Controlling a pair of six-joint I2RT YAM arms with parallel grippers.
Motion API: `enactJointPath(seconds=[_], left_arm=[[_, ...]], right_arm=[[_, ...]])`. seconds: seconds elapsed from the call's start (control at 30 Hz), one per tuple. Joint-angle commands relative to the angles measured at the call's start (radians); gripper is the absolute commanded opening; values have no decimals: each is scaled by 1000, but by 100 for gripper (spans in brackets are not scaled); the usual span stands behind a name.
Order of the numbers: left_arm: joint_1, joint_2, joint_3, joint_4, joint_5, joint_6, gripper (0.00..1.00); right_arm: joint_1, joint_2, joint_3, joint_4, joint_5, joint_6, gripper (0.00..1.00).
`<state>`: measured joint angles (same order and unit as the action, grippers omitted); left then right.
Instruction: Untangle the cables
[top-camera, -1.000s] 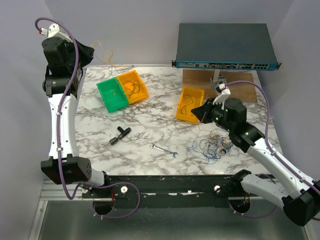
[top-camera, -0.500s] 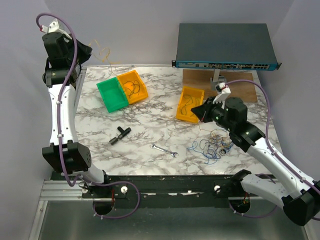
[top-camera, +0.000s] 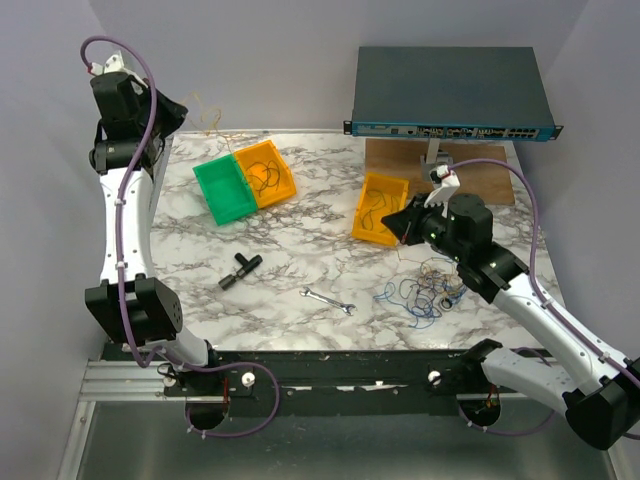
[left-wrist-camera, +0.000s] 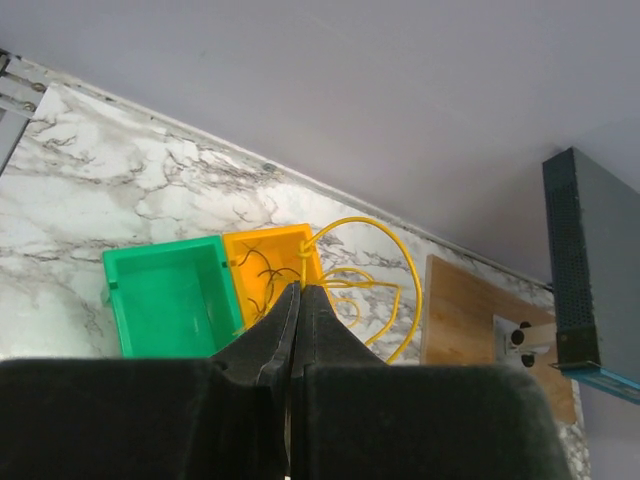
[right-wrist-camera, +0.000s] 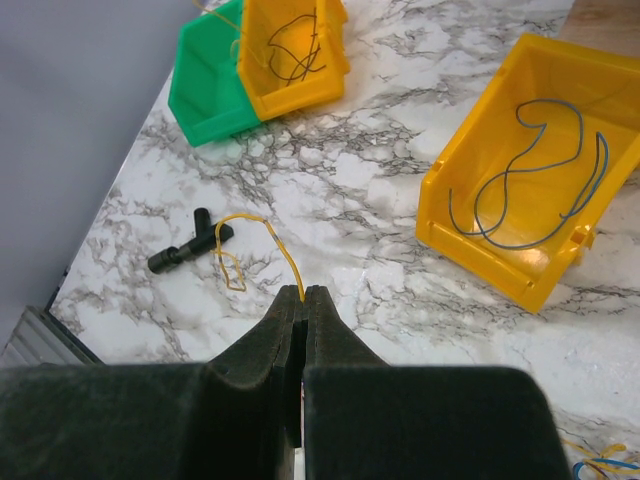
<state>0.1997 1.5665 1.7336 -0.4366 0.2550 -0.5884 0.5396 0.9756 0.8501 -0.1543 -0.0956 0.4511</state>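
Over the bench (top-camera: 300, 255), a yellow cable (left-wrist-camera: 372, 219) is pinched by the left gripper (left-wrist-camera: 296, 292), and a yellow cable (right-wrist-camera: 282, 252) by the right gripper (right-wrist-camera: 303, 297) beside the yellow bin (top-camera: 225, 190).

A white marble-patterned table (top-camera: 300, 255) stands enclosed by plain, pale lilac walls (top-camera: 270, 60).

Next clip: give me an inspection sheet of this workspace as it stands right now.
Surface: marble table, no damage seen.
Job's things: wire tangle beside the right arm; blue wire in yellow bin; dark wire in orange bin; green bin looks empty.
Clutter: wrench, black fitting.
Grippers: left claw raised, shut on yellow wire; right claw shut on yellow strand.
Cables: purple hoses along both arms.
Surroundings: network switch on wooden stand.
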Motion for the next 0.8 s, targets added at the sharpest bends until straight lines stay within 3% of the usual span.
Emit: enactJointPath(seconds=[0.0, 0.2, 0.37, 0.77], left_arm=[[8, -11, 138, 6, 97, -29, 0], [10, 12, 294, -75, 98, -19, 0], [31, 7, 313, -104, 76, -6, 0], [72, -42, 79, -34, 34, 10, 0]], right_arm=[[1, -1, 37, -9, -19, -15, 1], [0, -5, 31, -2, -29, -1, 1], [0, -14, 34, -12, -29, 0, 1], [1, -14, 29, -17, -45, 5, 1]])
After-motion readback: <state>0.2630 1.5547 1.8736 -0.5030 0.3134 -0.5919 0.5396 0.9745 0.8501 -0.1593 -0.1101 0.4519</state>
